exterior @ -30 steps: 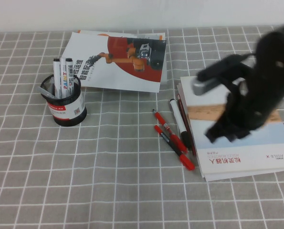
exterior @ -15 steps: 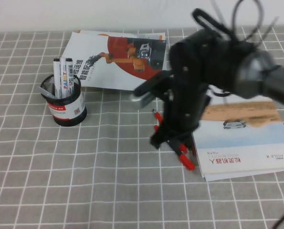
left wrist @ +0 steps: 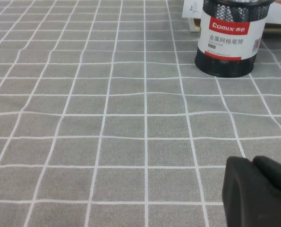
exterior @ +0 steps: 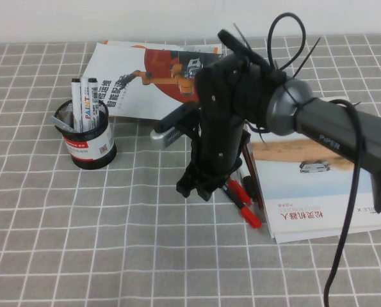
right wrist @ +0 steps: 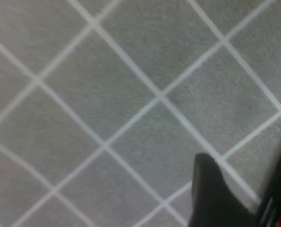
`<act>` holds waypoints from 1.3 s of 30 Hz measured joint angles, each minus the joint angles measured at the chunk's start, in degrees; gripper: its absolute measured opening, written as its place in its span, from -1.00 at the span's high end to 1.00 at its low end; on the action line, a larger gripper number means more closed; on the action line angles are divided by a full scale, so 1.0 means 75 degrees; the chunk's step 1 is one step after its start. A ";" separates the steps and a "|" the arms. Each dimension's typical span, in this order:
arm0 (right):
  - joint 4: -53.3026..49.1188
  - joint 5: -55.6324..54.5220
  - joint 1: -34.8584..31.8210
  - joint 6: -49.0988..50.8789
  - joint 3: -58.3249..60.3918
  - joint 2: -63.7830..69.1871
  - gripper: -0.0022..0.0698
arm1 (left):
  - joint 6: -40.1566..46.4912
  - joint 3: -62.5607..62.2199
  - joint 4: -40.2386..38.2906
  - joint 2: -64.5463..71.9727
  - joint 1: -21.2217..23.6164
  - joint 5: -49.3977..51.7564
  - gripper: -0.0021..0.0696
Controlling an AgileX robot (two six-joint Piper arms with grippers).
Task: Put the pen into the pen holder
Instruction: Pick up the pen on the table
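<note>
Right end effector low over the checked surface just beside the pen, pen holder well apart at left holding markers, booklet behind, book right

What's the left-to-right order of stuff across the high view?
pen holder → brochure → right gripper hanging low over the cloth → pen → book stack. Left gripper appears only in its wrist view, parked above the cloth.
</note>
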 joint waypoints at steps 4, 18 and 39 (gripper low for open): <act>-0.0376 0.0007 0.0000 0.0216 -0.0004 0.0146 0.31 | 0.0000 0.0000 0.0000 0.0000 0.0000 0.0000 0.95; -0.0696 0.0007 0.0000 0.0539 -0.0063 0.0415 0.32 | 0.0000 0.0000 0.0000 0.0000 0.0000 0.0000 0.95; -0.0702 0.0005 -0.0105 0.0730 -0.0092 0.0577 0.50 | 0.0000 0.0000 0.0000 0.0000 0.0000 0.0000 0.95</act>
